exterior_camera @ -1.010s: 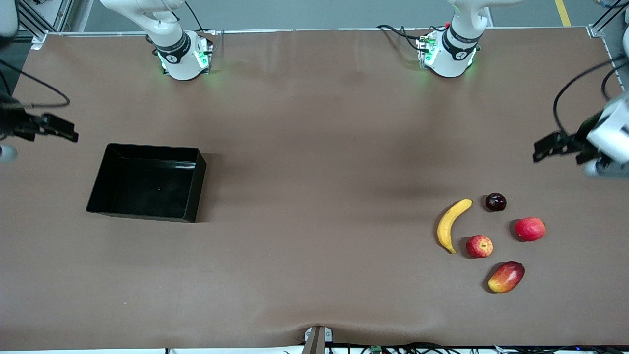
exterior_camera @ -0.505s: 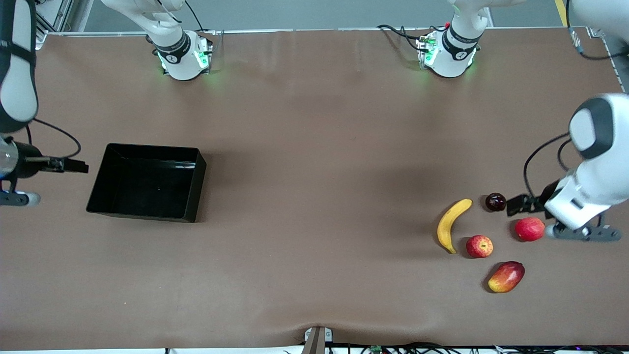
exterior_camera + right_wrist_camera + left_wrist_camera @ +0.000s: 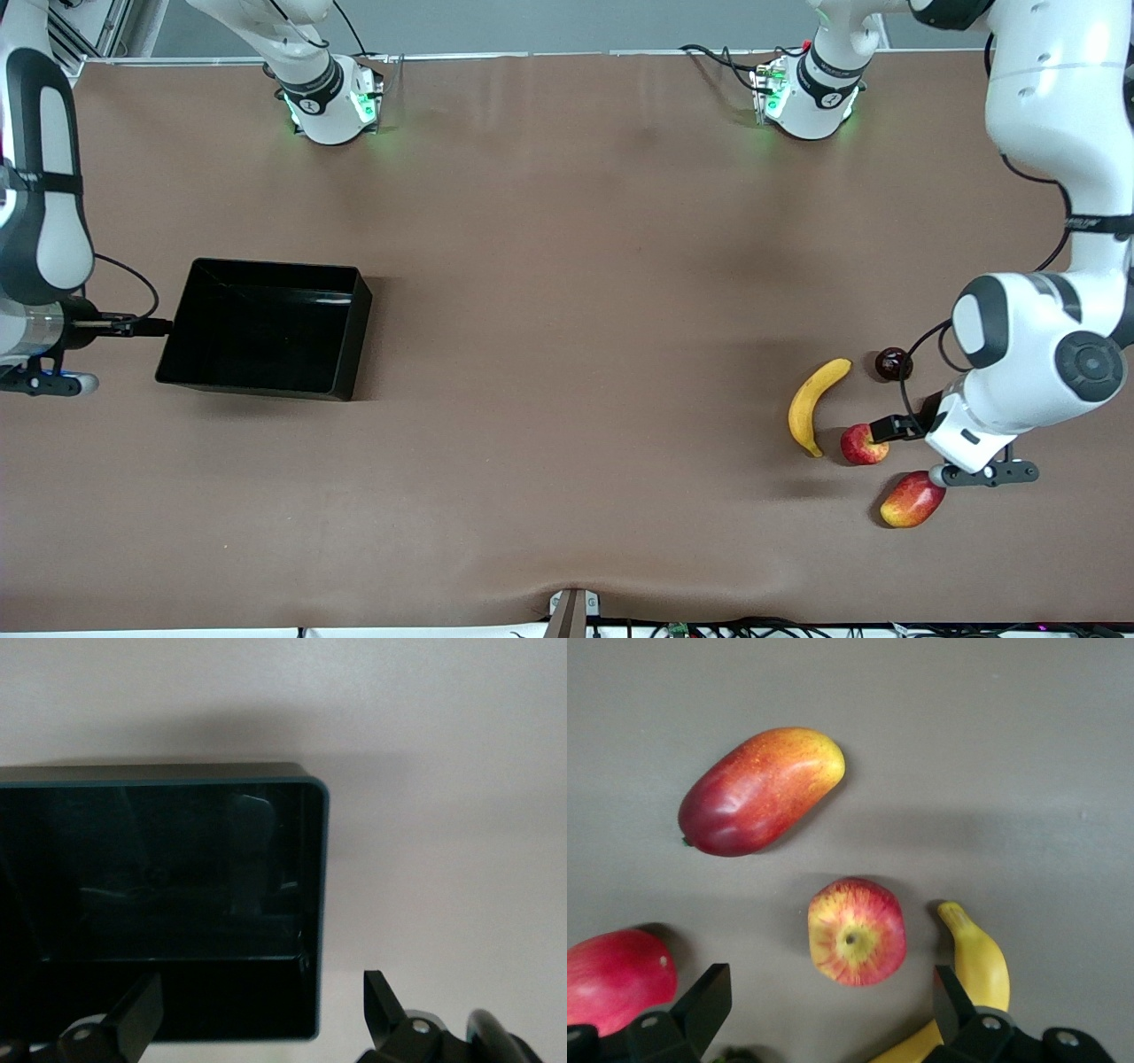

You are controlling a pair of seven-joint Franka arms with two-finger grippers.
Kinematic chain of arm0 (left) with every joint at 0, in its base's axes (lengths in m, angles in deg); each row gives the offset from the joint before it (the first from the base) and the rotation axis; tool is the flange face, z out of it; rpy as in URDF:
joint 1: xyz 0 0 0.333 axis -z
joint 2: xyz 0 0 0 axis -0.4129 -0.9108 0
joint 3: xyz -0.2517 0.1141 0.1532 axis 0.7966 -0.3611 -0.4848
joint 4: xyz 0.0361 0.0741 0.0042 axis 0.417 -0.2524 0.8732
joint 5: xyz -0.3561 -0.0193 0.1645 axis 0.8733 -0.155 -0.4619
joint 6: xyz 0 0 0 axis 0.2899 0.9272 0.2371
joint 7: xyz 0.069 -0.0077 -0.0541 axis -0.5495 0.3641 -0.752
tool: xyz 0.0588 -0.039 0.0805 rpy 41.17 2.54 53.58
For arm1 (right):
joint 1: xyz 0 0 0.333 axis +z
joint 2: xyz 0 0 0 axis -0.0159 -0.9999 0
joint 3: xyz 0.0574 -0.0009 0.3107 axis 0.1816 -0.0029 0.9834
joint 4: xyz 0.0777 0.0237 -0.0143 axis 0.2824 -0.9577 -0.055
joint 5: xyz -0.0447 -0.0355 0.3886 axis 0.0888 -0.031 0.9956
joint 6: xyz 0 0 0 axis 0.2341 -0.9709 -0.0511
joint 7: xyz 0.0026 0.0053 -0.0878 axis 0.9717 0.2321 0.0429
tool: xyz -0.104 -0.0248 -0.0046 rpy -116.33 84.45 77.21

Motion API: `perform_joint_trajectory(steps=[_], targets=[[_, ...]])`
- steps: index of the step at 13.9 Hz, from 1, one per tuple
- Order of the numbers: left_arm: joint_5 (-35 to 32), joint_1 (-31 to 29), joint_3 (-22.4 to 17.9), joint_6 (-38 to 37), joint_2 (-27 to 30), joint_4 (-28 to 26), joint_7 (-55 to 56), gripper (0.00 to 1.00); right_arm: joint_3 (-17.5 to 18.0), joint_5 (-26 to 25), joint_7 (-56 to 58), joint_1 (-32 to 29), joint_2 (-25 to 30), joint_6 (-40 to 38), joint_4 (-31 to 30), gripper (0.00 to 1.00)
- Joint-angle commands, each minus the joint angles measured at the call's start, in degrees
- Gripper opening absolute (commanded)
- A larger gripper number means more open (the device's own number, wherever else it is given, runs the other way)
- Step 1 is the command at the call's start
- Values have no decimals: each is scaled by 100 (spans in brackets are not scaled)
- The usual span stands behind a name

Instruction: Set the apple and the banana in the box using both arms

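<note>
The apple (image 3: 858,446) lies on the table beside the yellow banana (image 3: 811,403) at the left arm's end. My left gripper (image 3: 886,430) hovers just over the apple, open and empty. In the left wrist view the apple (image 3: 857,930) sits just ahead of the gap of the open gripper (image 3: 830,1010), and the banana (image 3: 973,979) lies by one finger. The black box (image 3: 266,266) stands at the right arm's end. My right gripper (image 3: 133,326) is open and empty over the box's end wall. In the right wrist view the gripper (image 3: 261,1014) straddles the box's wall (image 3: 321,886).
A red-yellow mango (image 3: 912,499) lies nearer the front camera than the apple, and a dark plum (image 3: 892,363) farther. A larger pinkish-red fruit (image 3: 616,979) shows by the left gripper's other finger; the left arm hides it in the front view.
The left arm has swung in from the table's end and come down over the apple. The right gripper has moved in to the box's end wall.
</note>
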Motion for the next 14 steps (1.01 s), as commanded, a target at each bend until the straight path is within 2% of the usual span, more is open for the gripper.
perform_joint_trajectory(steps=[1, 3, 4, 6, 8, 10, 11, 14], targets=[[54, -10, 7, 49, -205, 159, 126, 100, 83, -25, 235, -206, 149, 625, -699, 100], [80, -10, 16, 250, -328, 159, 196, 100, 83, -25, 235, -258, 149, 1126, -1121, 99], [80, -10, 7, 338, -354, 142, 196, 100, 83, -25, 244, -363, 149, 1407, -1314, 90], [46, -10, 7, 374, -469, 133, 188, 100, 83, -25, 306, -434, 88, 1673, -1544, 63], [80, -1, 16, 383, -565, 133, 187, 100, 91, -17, 297, -426, 87, 1665, -1597, 27], [80, 25, 16, 383, -601, 133, 188, 100, 91, -17, 297, -435, 87, 1665, -1615, 4], [80, 34, 16, 383, -636, 133, 188, 100, 91, -17, 297, -426, 87, 1656, -1641, 0], [81, 34, 16, 514, -724, 133, 188, 100, 109, -17, 297, -425, 96, 1473, -1606, 0]])
